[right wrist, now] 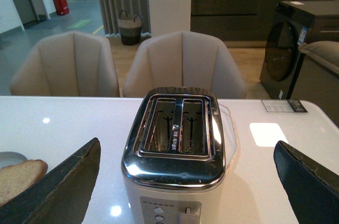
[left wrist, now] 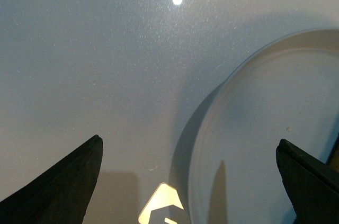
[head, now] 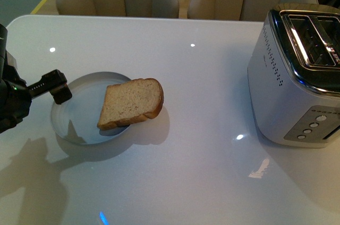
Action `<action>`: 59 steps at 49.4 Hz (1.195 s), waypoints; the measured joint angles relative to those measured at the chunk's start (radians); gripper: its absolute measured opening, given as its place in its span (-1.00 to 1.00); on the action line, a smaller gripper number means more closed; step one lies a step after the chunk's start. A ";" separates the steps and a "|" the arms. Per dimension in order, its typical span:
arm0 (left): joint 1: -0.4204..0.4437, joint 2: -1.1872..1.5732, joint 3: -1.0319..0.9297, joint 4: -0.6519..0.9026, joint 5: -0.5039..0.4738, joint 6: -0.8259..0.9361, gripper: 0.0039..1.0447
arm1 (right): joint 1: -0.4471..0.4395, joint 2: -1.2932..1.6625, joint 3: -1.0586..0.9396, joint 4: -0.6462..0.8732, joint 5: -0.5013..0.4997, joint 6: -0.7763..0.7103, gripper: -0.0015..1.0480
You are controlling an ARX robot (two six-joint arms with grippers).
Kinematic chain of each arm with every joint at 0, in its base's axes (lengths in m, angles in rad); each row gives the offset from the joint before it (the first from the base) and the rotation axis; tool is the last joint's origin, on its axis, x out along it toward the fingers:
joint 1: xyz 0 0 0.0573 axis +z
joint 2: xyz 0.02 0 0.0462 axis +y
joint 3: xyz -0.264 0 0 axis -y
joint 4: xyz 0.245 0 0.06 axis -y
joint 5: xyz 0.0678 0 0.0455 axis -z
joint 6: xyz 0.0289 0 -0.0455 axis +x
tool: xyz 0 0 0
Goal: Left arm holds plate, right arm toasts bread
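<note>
Your left hand [left wrist: 189, 142] is spread wide at the 10 o'clock rim of the plate [head: 69, 118], gripping nothing.
The bread [head: 132, 102] overhangs the plate's 3 o'clock rim on the table [head: 202, 156]; your right hand [right wrist: 186, 144], jaws apart, faces the toaster [head: 289, 81] farther toward 3 o'clock.

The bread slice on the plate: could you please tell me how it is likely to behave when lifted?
The bread keeps a flat shape while propped across the rim of the plate, so it probably lifts fairly stiffly. Its thin, porous look suggests it is light and may dent under a hard squeeze. Overhanging the rim, it could tip off if nudged.
</note>
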 joint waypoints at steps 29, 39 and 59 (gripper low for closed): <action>-0.079 0.114 0.053 -0.042 0.034 0.103 0.31 | 0.000 0.000 0.000 0.000 0.000 0.000 0.83; -0.079 0.117 0.063 -0.076 0.039 0.103 -0.37 | 0.000 0.000 0.000 0.000 0.000 0.000 0.83; -0.069 0.092 0.058 -0.093 0.130 -0.015 -0.94 | 0.000 0.000 0.000 0.000 0.000 0.000 0.83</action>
